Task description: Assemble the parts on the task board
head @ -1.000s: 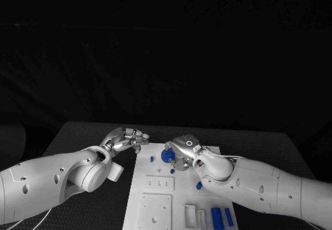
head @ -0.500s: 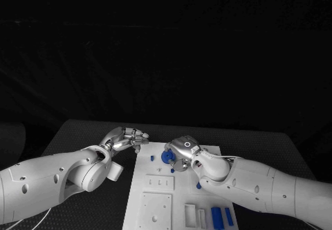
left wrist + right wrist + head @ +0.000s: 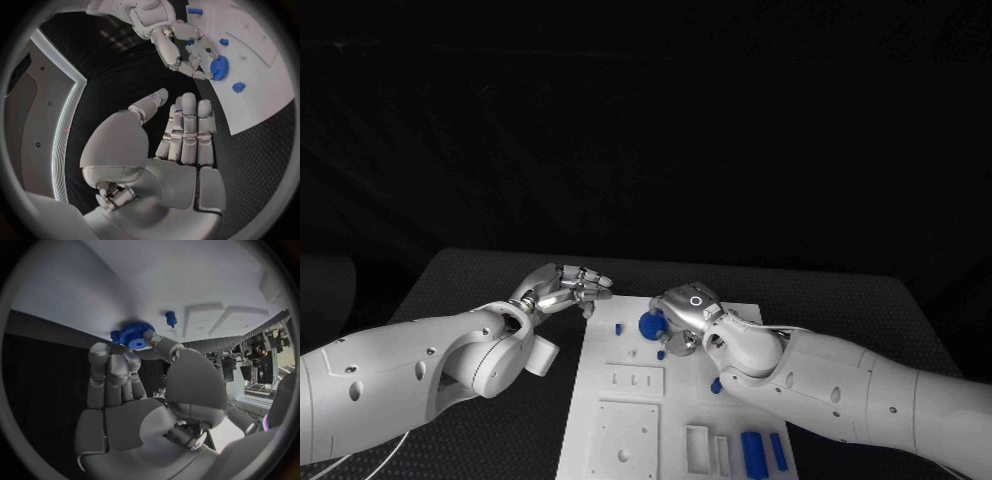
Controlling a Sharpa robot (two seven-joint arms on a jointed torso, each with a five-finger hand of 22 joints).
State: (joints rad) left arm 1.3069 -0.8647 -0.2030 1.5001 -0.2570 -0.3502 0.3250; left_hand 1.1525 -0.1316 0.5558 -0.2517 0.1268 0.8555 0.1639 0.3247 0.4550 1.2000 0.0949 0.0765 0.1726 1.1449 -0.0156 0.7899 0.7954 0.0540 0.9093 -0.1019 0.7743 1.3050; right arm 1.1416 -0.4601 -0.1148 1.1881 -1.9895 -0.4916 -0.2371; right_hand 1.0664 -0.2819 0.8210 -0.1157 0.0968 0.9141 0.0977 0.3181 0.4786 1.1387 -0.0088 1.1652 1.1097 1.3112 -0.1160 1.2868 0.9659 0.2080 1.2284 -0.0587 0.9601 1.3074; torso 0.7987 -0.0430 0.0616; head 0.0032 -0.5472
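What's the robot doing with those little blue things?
It is putting parts together on the white task board. The right hand has its fingers at a blue gear near the board's far end; whether it truly grips the gear is hard to tell. The left hand hovers beside the board, holding nothing. More blue pieces lie on the board's near end.

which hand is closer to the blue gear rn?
Right. The right hand has its fingertips at the blue gear on the task board; the left hand is off the board's edge.
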